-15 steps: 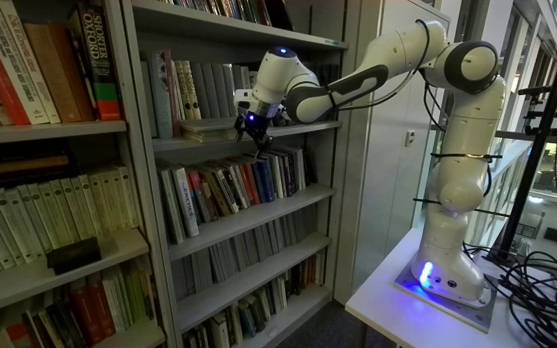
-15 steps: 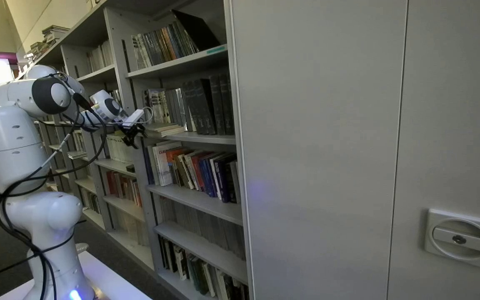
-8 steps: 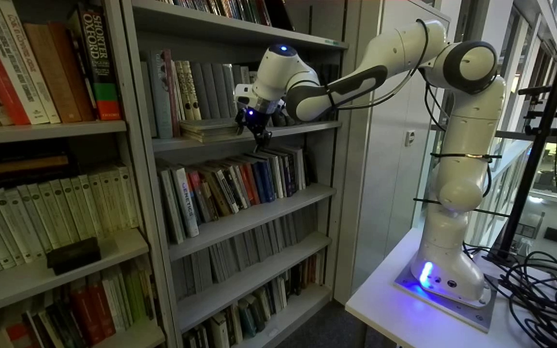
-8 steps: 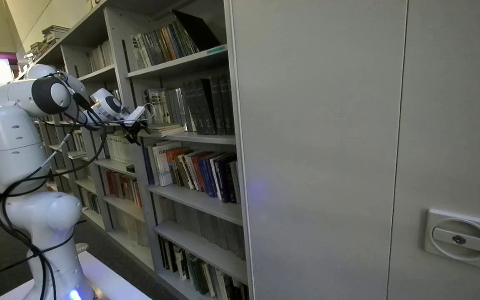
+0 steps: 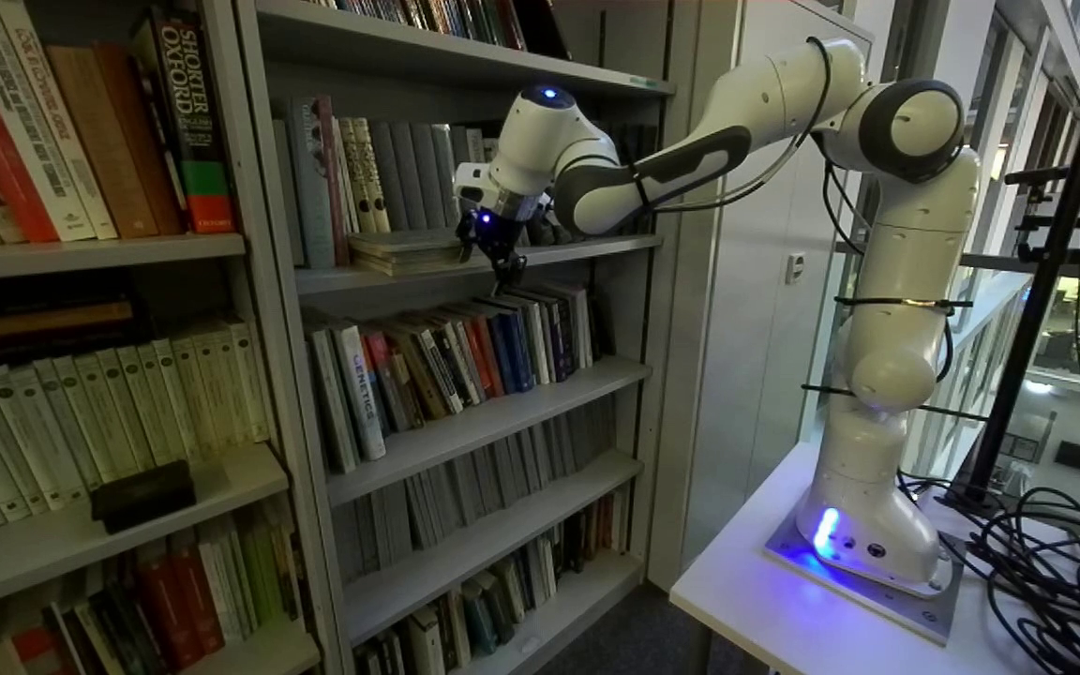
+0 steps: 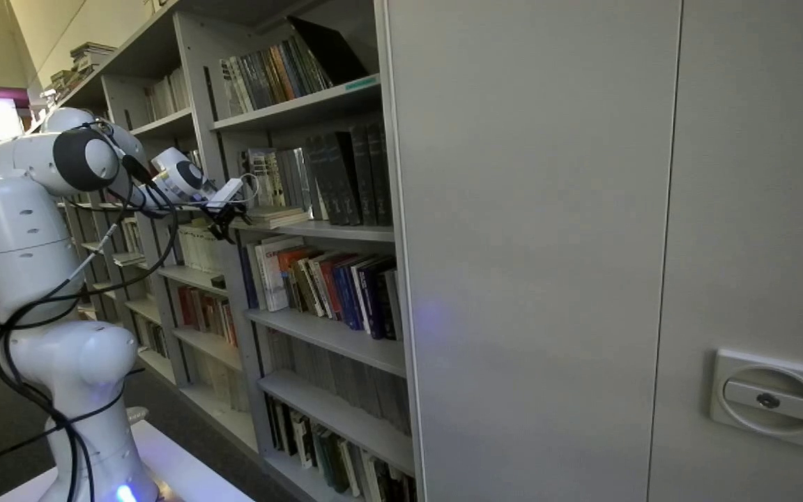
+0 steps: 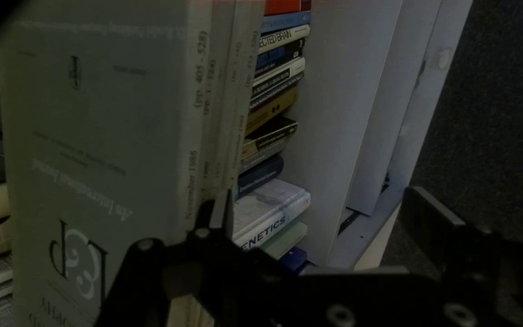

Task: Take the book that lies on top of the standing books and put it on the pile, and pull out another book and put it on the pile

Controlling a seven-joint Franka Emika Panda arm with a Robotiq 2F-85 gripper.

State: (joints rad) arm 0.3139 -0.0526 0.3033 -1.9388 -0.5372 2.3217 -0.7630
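The pile [image 5: 406, 251], flat books with an olive-tan cover uppermost, lies at the front of a middle shelf. In the wrist view the pile [image 7: 93, 136] fills the left side, its spines facing the gripper. Behind it stand the standing books [image 5: 413, 178], a row with grey, white and beige spines; my arm hides part of them. The book on top of them is hidden or out of view. My gripper [image 7: 327, 211] is open in front of the shelf edge, nothing gripped. One finger [image 7: 222, 213] is close beside the pile's spines; whether they touch I cannot tell.
Below, another shelf holds red, blue and dark-spined books [image 5: 493, 347], including a white GENETICS book [image 5: 362, 389]. A shelf board [image 5: 465, 56] runs above. A grey cabinet [image 6: 534, 244] adjoins the bookcase. Black cables [image 6: 67, 300] hang along the arm.
My gripper has risen slightly and moved a little closer to the shelf beside the pile during the first half second. Since then it has stayed still. The pile has not moved.
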